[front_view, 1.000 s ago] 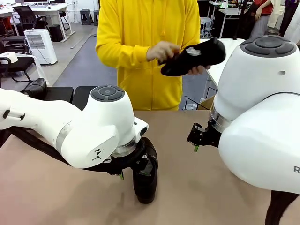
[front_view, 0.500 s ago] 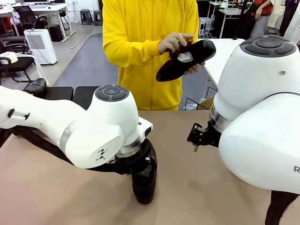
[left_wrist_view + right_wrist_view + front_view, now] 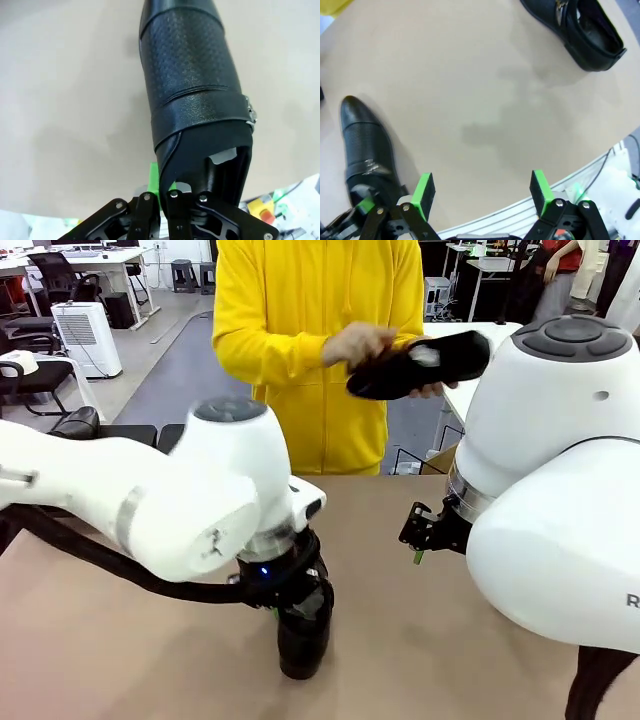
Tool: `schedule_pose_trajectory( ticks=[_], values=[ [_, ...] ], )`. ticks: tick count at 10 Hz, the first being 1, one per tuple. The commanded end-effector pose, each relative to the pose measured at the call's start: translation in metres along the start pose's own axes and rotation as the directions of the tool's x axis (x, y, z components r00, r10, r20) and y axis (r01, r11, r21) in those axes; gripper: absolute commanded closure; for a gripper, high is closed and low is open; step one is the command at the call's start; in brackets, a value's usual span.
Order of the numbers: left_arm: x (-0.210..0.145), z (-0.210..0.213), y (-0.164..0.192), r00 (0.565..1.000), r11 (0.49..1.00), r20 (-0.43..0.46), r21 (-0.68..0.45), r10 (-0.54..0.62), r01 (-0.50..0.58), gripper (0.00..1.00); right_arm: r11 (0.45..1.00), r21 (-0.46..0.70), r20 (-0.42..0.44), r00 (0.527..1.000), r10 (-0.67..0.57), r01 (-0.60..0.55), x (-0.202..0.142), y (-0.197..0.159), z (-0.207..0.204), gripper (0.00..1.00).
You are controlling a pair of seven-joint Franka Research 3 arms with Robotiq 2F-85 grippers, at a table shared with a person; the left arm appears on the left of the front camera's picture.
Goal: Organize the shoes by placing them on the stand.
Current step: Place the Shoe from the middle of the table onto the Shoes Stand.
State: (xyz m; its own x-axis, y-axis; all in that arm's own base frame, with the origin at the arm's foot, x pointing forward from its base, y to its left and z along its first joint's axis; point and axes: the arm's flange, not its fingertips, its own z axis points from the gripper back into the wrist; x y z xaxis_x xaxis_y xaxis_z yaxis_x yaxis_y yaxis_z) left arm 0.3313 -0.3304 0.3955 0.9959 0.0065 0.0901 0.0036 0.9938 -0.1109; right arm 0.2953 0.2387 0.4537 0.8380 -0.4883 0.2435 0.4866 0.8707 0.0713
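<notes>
Front view first. Seeing the left gripper (image 3: 290, 608) clamped shut on the heel end of a shoe (image 3: 303, 645), toe hanging down at the table (image 3: 430, 660); can't tell if touching or just off it. Guessing the heel grip keeps the sole free for setting down flat on the stand. Also spotting a person's hands (image 3: 355, 345) holding a second shoe (image 3: 420, 365) beyond the far edge, likely getting it ready to pass over. Finding the right gripper (image 3: 420, 545) waiting near the middle, apart from both shoes. Probably looking at the stand (image 3: 125, 438) in that flat black thing behind the left arm, not sure though. Only writing: a cut-off "R" on the right arm (image 3: 560, 540).

Left wrist view. Pinching the shoe's back rim, with a green pad (image 3: 154, 175) pressed against its edge. Noticing a silver buckle (image 3: 250, 116) on the side. No brand legible.

Right wrist view. Showing wide-open jaws with nothing between, over bare table. Catching a third shoe (image 3: 580, 27) lying on the table, well apart. Nothing readable here either.
</notes>
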Motion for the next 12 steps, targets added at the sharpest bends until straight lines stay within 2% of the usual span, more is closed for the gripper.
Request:
schedule_pose_trajectory(
  ticks=[1,3,4,5,6,7,11,12],
  values=[
    [0.010,0.058,0.060,0.991,1.000,0.132,0.008,0.019,-0.020,1.00,1.000,0.012,0.000,1.000,0.013,-0.013,0.005,0.002,0.001,0.00],
    [0.046,0.081,0.121,0.963,0.989,0.252,0.081,0.096,-0.120,1.00,1.000,0.012,0.000,1.000,0.013,-0.013,0.005,0.002,0.001,0.00],
    [0.057,0.084,0.142,0.952,0.981,0.278,0.107,0.128,-0.163,1.00,1.000,0.012,0.000,1.000,0.013,-0.013,0.005,0.002,0.001,0.00],
    [0.065,0.086,0.157,0.958,0.983,0.249,0.080,0.140,-0.164,1.00,1.000,0.012,0.000,1.000,0.013,-0.013,0.005,0.002,0.001,0.00],
    [0.075,0.086,0.168,0.962,0.976,0.177,0.019,0.210,-0.217,1.00,1.000,0.012,0.000,1.000,0.013,-0.013,0.005,0.002,0.001,0.00],
    [0.060,0.096,0.161,0.957,0.982,0.251,0.089,0.142,-0.169,1.00,1.000,0.012,0.000,1.000,0.013,-0.013,0.005,0.002,0.001,0.00],
    [0.064,0.088,0.165,0.962,0.980,0.228,0.091,0.150,-0.174,1.00,1.000,0.012,0.000,1.000,0.013,-0.013,0.005,0.002,0.001,0.00],
    [0.073,0.094,0.173,0.953,0.981,0.271,0.096,0.135,-0.166,1.00,1.000,0.012,0.000,1.000,0.013,-0.013,0.005,0.002,0.001,0.00]
  ],
)
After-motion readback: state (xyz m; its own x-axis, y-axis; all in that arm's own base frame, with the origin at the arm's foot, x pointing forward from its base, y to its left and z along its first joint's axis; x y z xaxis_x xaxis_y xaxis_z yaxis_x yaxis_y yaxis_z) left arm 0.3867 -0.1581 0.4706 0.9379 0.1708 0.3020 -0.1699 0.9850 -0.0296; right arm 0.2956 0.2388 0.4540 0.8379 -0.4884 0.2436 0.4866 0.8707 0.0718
